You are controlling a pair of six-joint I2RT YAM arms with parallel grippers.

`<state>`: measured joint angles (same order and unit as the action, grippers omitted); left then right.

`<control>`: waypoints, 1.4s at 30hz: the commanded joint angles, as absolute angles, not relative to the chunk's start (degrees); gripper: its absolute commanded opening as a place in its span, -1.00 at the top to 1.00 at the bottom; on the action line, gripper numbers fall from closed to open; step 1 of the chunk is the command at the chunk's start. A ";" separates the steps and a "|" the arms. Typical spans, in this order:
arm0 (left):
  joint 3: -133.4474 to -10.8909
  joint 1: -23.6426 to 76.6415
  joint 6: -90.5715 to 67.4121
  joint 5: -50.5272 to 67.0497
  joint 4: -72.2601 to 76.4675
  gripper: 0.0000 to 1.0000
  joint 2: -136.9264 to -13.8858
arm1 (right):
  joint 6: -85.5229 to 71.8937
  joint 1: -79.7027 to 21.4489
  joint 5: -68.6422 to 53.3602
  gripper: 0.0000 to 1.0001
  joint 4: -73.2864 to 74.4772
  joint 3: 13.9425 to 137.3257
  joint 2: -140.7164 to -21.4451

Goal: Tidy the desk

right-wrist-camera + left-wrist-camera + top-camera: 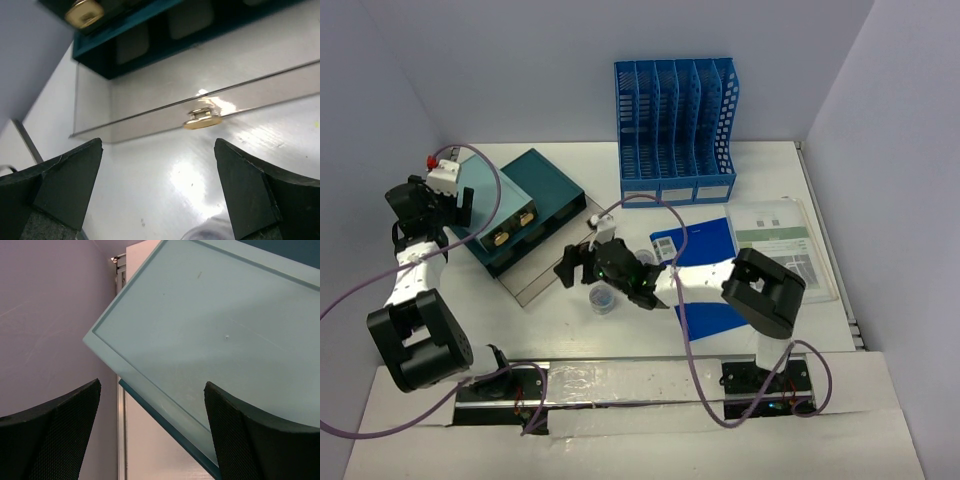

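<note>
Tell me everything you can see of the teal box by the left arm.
The teal box is a flat, rectangular, plastic-looking case lying at an angle on the back left of the desk. Its top has a thin framed border. The front side, facing the arms, shows dark slots and two gold knobs. A clear drawer sticks out right in front of that side. The open left gripper straddles its left corner; contact is unclear.

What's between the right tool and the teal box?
A clear pulled-out drawer with a gold knob; the right wrist view shows it.
</note>
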<state>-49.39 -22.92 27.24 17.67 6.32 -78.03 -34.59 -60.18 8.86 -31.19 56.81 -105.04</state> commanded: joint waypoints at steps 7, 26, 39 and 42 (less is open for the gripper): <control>-52.26 -22.82 26.52 18.71 -11.28 -0.83 -72.81 | -7.71 -65.33 24.90 -1.00 -11.09 57.82 -92.25; -40.13 -22.90 31.02 13.67 -28.70 -0.90 -49.58 | -8.83 -66.14 10.86 -1.00 10.19 67.06 -104.50; -38.40 -23.10 28.98 11.17 -30.84 -0.87 -48.43 | -9.53 -66.66 10.28 0.24 16.62 70.51 -104.45; -38.54 -23.16 29.23 10.81 -30.65 -0.88 -48.86 | -5.38 -69.30 7.93 0.37 17.36 71.74 -98.45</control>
<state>-37.32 -22.92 29.41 12.20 -30.34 -49.30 -9.40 -66.15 9.66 15.26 67.61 -107.59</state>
